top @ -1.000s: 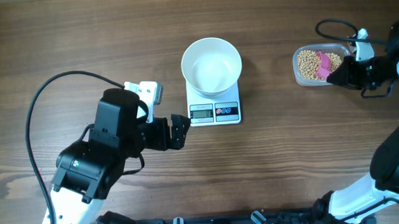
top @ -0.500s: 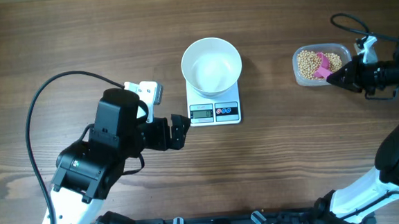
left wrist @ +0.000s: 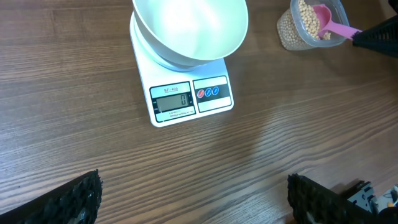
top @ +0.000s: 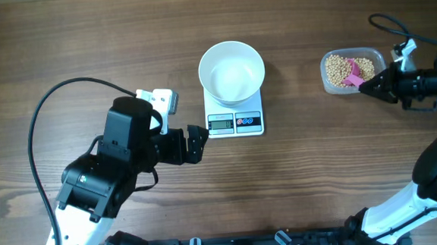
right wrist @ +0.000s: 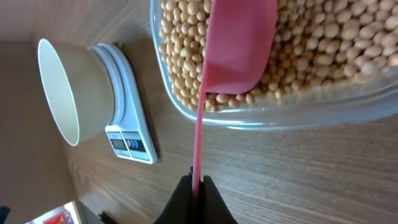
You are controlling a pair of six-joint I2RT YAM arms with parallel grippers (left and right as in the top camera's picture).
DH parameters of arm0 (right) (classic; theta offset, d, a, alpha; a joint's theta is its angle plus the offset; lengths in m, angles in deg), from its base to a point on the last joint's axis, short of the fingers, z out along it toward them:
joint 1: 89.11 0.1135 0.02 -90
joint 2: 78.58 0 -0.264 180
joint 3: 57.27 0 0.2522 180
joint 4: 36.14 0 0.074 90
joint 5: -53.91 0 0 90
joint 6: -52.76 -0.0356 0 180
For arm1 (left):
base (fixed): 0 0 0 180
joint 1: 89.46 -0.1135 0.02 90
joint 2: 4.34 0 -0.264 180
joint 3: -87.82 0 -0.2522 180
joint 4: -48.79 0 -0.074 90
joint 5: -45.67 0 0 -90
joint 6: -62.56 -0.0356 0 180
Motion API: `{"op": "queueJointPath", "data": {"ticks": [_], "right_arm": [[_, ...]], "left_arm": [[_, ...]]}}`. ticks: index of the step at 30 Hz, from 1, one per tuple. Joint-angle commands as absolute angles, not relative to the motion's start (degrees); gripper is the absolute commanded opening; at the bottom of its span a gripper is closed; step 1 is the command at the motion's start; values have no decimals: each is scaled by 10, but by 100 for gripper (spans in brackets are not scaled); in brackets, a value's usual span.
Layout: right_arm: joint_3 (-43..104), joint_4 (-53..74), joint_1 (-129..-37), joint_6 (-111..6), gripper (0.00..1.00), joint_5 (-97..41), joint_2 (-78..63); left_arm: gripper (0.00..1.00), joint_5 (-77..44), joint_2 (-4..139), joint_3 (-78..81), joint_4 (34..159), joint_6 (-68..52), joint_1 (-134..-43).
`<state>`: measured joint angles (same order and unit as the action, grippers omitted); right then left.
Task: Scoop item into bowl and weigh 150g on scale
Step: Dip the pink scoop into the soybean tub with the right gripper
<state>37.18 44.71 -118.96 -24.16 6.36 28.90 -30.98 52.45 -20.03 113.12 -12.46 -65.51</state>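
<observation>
The white bowl [top: 232, 71] stands empty on the white scale [top: 234, 118], also seen as the bowl [left wrist: 189, 30] on the scale [left wrist: 186, 98] and the bowl [right wrist: 61, 90] on the scale [right wrist: 127, 118]. Tan beans [top: 341, 71] fill a clear container [top: 327, 79] at the right. My right gripper [top: 371, 85] is shut on the handle of a pink scoop [right wrist: 239, 46], whose blade rests in the beans [right wrist: 323, 50]. My left gripper [top: 198, 143] stands open just left of the scale, its fingertips [left wrist: 78, 199] wide apart over bare wood.
A black cable [top: 58, 109] loops over the table at the left. The right arm's cable [top: 389, 25] curls near the container. Both arm bases sit along the front edge.
The right gripper with the scoop has turned slightly but stayed in place. The left arm, bowl and scale have not moved.
</observation>
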Motion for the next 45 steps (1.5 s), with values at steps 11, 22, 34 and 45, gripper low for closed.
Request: {"op": "queueJointPath", "data": {"ticks": [11,22,34,45], "right_arm": [[366,434,-1208,-252,4,136,335],[366,448,-1281,-206,4,206,337],[366,497,-1328,-135,4,251,337],[366,523,-1356,-102,4,316,337]], "left_arm": [[100,-305,527,-203,1131,-120,-652],[100,-305,527,-203,1131,-120,-652],[100,-305,527,-203,1131,-120,-652],[100,-305,527,-203,1131,-120,-652]]}}
